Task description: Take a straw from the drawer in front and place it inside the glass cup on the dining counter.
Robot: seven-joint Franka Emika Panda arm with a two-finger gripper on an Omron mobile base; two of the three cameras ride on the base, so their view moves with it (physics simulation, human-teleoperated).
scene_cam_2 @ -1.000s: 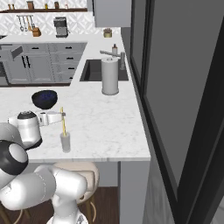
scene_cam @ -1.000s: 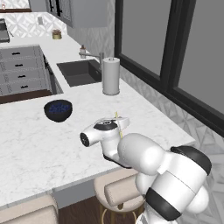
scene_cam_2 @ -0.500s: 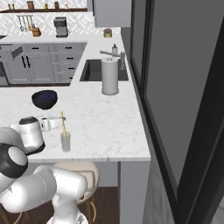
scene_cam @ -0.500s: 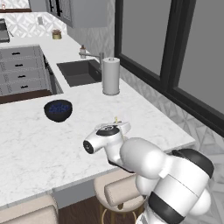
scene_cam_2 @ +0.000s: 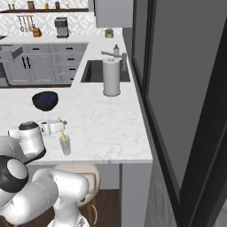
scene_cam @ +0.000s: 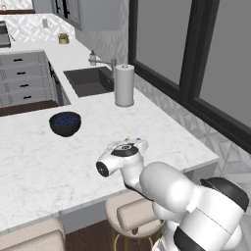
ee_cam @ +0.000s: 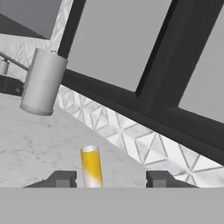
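The glass cup (scene_cam_2: 65, 145) stands on the dining counter (scene_cam_2: 104, 133) near its front edge. The yellow straw (scene_cam_2: 62, 133) leans inside the cup, and its upper half sticks out above the rim. My gripper (scene_cam_2: 62, 125) hovers at the top of the straw. In the hand view, the striped end of the straw (ee_cam: 92, 168) rises between the fingertips. The gripper (ee_cam: 110, 178) is open, with a gap on both sides of the straw. In the left base view my arm hides the cup, and just the straw's tip (scene_cam: 128, 138) peeks over the hand. The drawer is out of view.
A dark blue bowl (scene_cam_2: 45, 100) sits on the counter behind and to the left of the cup. Farther back, a white paper-towel roll (scene_cam_2: 111, 77) stands beside the sink (scene_cam_2: 95, 71). Beige stools (scene_cam: 137, 215) line the counter's front edge. Dark-framed windows (ee_cam: 166, 87) close off the right side.
My hand has sunk a little toward the counter. The straw has gone down with it into the glass cup.
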